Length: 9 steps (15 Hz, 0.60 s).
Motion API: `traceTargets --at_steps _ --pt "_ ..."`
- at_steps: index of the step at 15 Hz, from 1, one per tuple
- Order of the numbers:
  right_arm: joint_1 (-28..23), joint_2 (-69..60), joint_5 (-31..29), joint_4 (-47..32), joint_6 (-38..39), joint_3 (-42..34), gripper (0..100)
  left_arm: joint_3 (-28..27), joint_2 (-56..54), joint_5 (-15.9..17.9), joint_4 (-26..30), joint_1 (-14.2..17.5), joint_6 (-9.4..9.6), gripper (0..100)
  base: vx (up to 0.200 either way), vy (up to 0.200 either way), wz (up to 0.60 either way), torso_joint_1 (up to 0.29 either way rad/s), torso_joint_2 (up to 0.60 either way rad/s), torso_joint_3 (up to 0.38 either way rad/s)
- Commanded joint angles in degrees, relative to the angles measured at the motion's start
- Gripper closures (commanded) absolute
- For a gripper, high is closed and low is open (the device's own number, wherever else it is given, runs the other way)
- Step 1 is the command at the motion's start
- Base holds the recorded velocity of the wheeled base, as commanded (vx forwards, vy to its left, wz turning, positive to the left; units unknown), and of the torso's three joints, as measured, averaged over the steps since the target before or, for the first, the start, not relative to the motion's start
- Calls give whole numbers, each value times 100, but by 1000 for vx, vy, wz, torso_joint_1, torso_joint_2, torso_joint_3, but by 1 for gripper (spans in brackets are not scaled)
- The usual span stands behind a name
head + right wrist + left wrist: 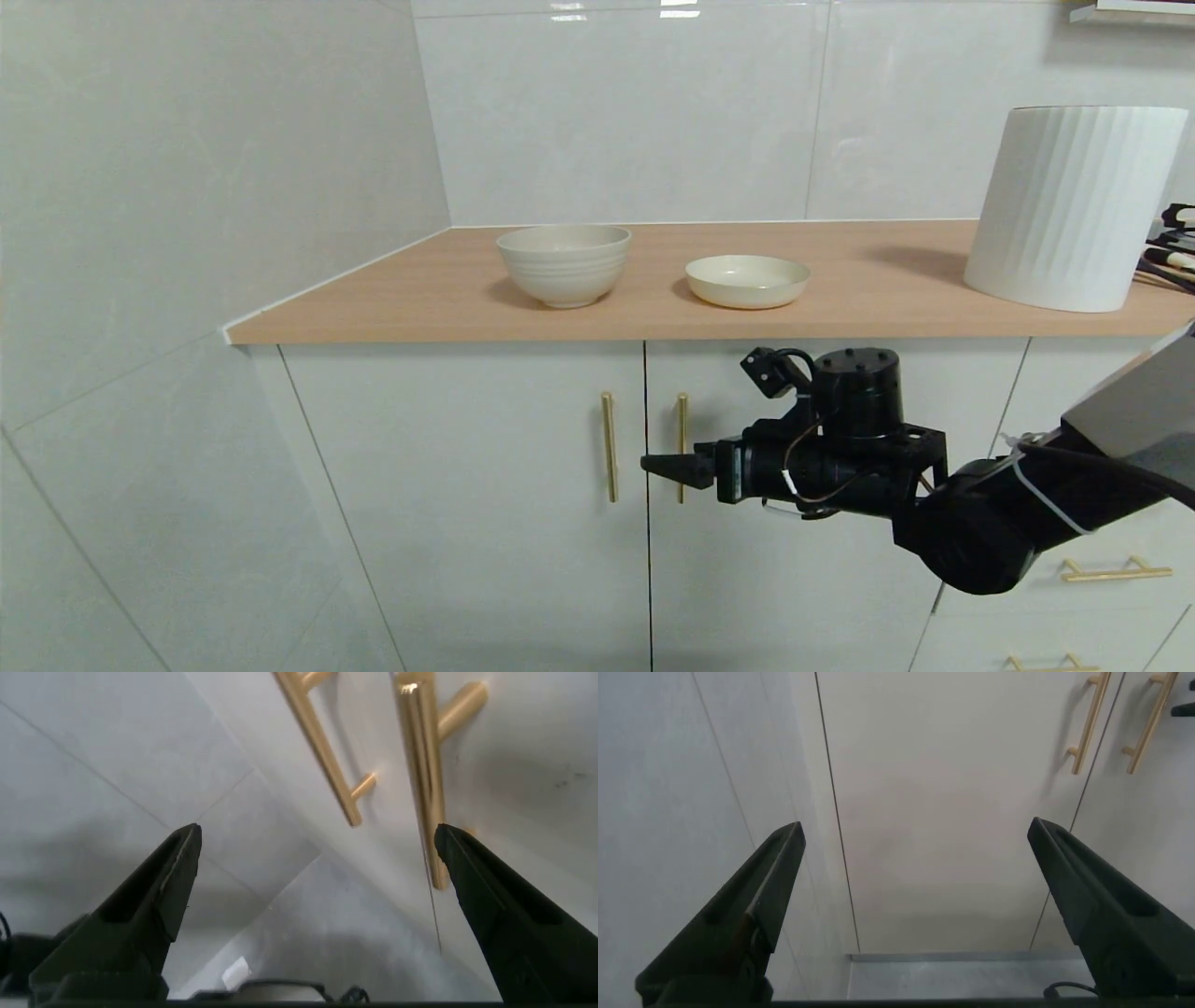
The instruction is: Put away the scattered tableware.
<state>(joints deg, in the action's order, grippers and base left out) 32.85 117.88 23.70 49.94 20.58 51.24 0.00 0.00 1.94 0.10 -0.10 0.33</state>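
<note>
A cream ribbed bowl (564, 264) and a pale shallow dish (747, 281) stand upright on the wooden countertop (887, 299). The dish is at the bowl's 3 o'clock, near it but apart. Farther toward 3 o'clock stands a tall white ribbed container (1074, 205), and dark utensils (1172, 254) lie at the counter's right edge.

The right gripper (667, 467) hangs below the counter, in front of the white cabinet doors (467, 485). Its arm comes in from 4 o'clock and its tip points to 9 o'clock. From the head view the tip overlaps the right door handle (682, 446), and the left door handle (609, 447) stands just past it at 9 o'clock. Whether the tip touches the handle cannot be told. In the right wrist view its fingers (154, 905) stand wide apart and grip nothing; the two gold handles show beyond them, one close to one fingertip. Both pieces of tableware are well apart from these fingers — from the tip, the bowl lies at 11 o'clock and the shallow dish at 1 o'clock, up on the counter. Gold drawer handles (1116, 569) sit at the gripper's 4 o'clock.

The left gripper (915, 833) faces a cabinet door low down. Its fingers (761, 905) are spread wide and hold nothing, with bare door panel between them.
</note>
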Motion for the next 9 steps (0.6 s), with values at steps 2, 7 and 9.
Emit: traceTargets --at_steps 2,7,9 --pt "2 182 -111 191 60 18 0 0 0 0 -1 1 2 0 0 0 0 0 0 0" --pt "11 376 -190 525 201 88 0 0 0 0 -1 1 2 0 0 0 0 0 0 0" --pt "90 481 -269 815 377 88 0 0 0 0 -1 1 2 0 0 0 0 0 0 0"
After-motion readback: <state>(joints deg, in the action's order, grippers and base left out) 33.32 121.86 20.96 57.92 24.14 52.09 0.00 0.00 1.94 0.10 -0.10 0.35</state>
